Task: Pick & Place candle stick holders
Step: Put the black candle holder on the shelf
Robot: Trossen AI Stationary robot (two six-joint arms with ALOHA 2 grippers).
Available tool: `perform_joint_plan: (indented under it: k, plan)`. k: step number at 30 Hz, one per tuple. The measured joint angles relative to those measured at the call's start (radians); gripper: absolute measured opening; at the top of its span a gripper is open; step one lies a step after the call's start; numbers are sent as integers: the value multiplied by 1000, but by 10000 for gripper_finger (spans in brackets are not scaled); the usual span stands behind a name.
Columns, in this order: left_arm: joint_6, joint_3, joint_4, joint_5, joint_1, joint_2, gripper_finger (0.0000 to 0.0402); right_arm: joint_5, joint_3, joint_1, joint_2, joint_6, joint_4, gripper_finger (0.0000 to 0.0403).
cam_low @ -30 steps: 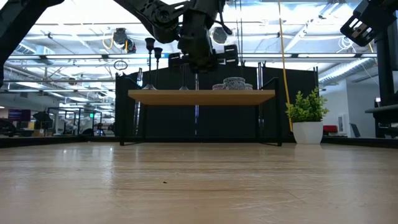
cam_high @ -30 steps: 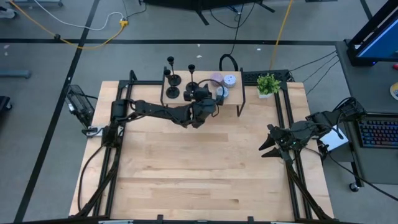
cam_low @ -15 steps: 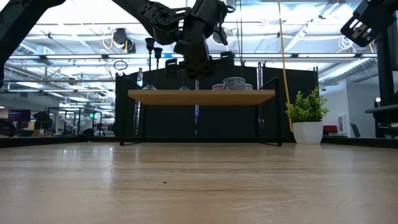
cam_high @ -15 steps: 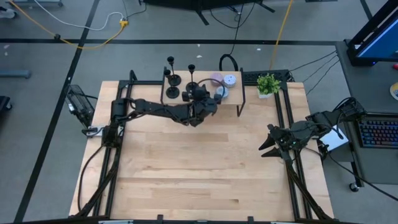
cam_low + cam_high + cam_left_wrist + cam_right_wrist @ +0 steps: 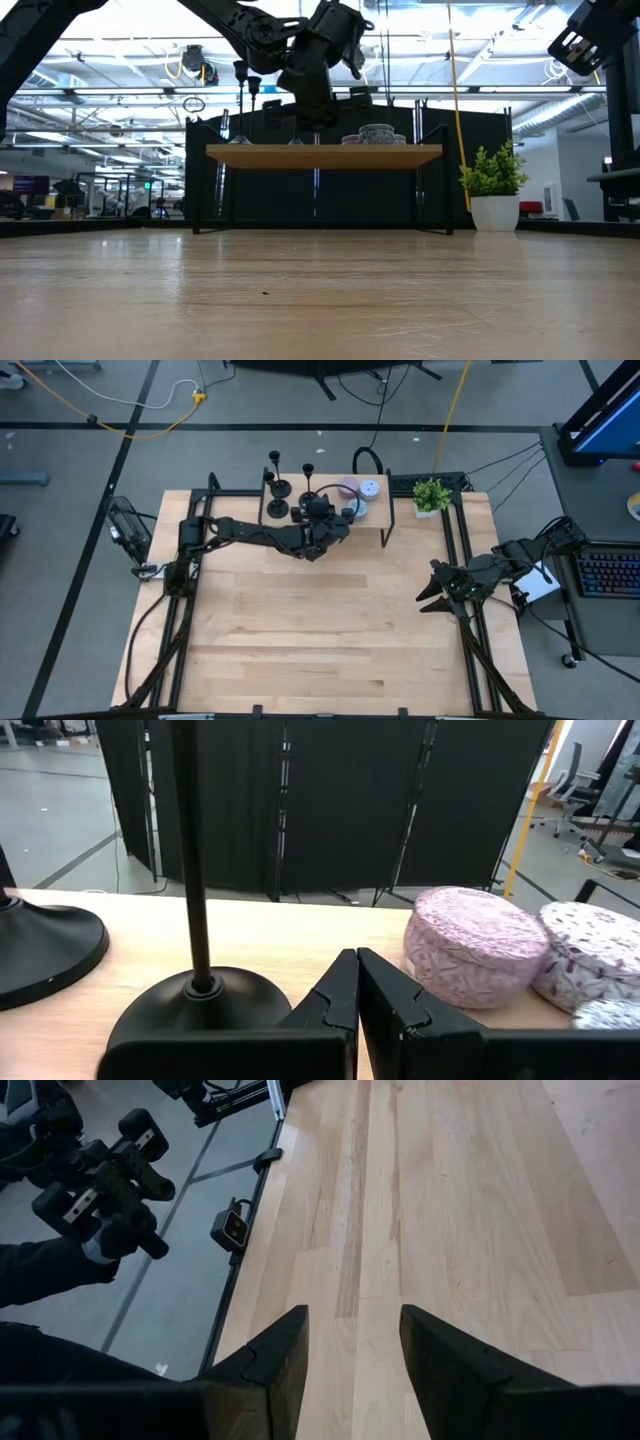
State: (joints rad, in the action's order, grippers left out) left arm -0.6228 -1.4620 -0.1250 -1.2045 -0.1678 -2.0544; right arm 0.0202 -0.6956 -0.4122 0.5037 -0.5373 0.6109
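- Left wrist view shows us the nearest candle holder (image 5: 195, 995) standing on the shelf (image 5: 300, 935), just beside our left hand (image 5: 357, 982), whose fingers are pressed shut on nothing.
- From above, we count three candle holders (image 5: 278, 486) on the shelf's left part, round boxes (image 5: 358, 488) to the right.
- Over the last second our left hand has drawn slightly back and sunk; we judge the placing done.
- Our right hand (image 5: 352, 1342) waits partly open, empty, at the table's (image 5: 320, 620) right edge.
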Motion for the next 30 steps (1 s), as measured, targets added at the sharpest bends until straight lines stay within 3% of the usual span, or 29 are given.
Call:
perform_joint_plan:
  k: [30]
  plan:
    - [-182, 0, 103, -73, -21, -1, 2, -20, 0, 0, 0, 0, 0, 150]
